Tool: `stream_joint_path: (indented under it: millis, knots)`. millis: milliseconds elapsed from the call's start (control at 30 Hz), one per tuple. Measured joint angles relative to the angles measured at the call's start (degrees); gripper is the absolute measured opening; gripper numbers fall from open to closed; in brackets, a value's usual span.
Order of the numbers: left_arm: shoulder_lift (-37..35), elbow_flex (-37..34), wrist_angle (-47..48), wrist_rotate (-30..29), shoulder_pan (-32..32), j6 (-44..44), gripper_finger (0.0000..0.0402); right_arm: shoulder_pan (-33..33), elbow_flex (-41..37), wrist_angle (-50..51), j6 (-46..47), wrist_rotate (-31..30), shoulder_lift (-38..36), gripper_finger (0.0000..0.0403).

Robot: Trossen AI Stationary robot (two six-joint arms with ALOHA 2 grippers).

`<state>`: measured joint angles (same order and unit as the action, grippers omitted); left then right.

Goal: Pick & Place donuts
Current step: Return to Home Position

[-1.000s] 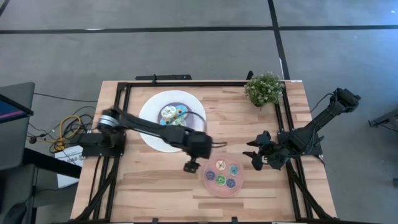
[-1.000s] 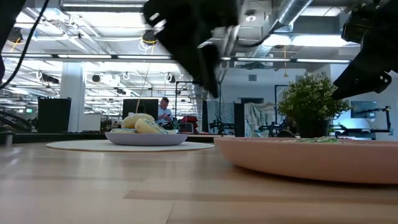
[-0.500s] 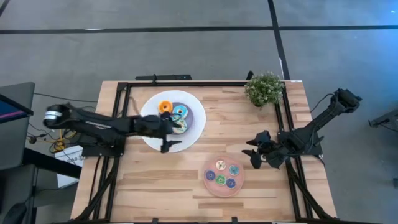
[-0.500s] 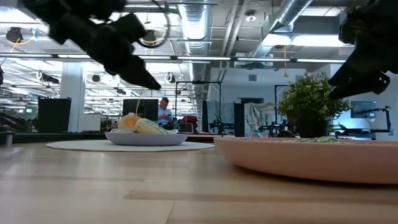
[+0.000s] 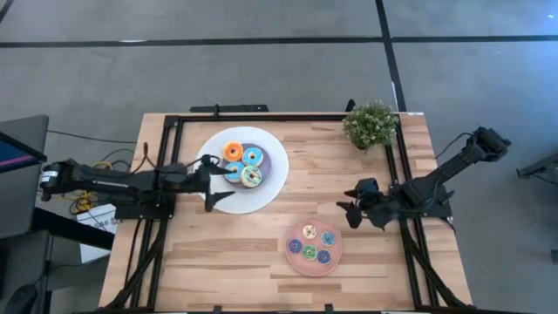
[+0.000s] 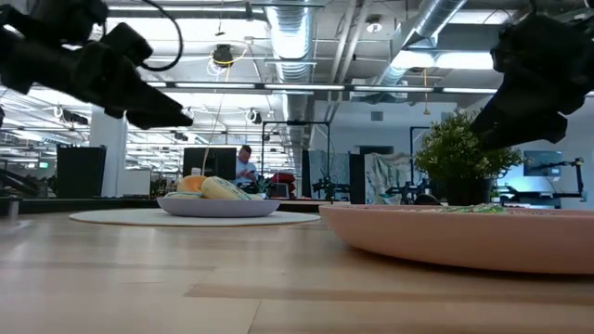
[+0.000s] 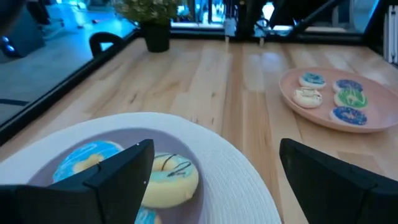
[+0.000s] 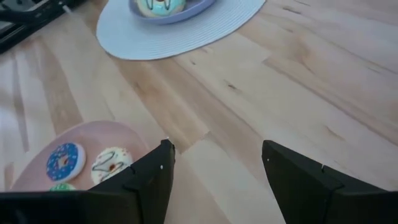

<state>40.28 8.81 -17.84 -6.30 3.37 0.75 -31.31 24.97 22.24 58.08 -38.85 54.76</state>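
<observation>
The left gripper (image 5: 215,180) hangs over the rim of the white plate (image 5: 266,194), on the side facing its own arm's base. Its two flat, dark, blunt-tipped fingers are spread wide and hold nothing. The white plate is a broad, flat disc with a finely ribbed surface. At its middle sits a smooth, shallow lilac plate (image 5: 268,167) holding four ring-shaped toys with glossy icing. These are the orange donut (image 5: 232,151), the blue donut (image 5: 253,157), the cream-green donut (image 5: 251,177) and a fourth donut (image 5: 234,171), bluish and closest to the gripper.

The right gripper (image 5: 347,209) waits well apart from the white plate, on the side away from the left arm. Its angular fingers are likewise parted, with nothing between them.

Near the white plate, toward the right gripper, lies a round pink plate (image 5: 293,259) with a low raised rim. It carries five mini donuts (image 5: 309,232) in tan, teal, purple, green and blue. A small bushy plant (image 5: 370,124) in a dark pot stands farther from the white plate, at a table corner.

The table (image 5: 218,253) is made of pale wood planks with visible grain, framed by black metal rails (image 5: 261,116). Around it the grey floor (image 5: 261,70) is crossed by dark lines. The low view shows an open hall with exposed ducts (image 6: 436,19), strip lights and a seated person (image 6: 246,165) far beyond the white plate.
</observation>
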Motion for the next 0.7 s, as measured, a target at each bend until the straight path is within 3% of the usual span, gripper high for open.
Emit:
stream_joint_path:
  millis: [233,500,700]
  knots:
    - [-11.01,-8.20,-7.93,-0.01,-0.04,-0.08,0.0340,2.01,0.00,-0.03,0.40,0.33,0.00,0.0232]
    - [-22.16,-8.21,-4.29,3.03,-0.06,-5.03,0.0340,2.58,0.00,0.19,-0.06,1.41,0.00,0.0232]
    - [-32.86,-8.24,5.60,2.53,-0.06,-5.19,0.0340,2.54,0.00,0.75,-0.04,1.48,0.00,0.0232]
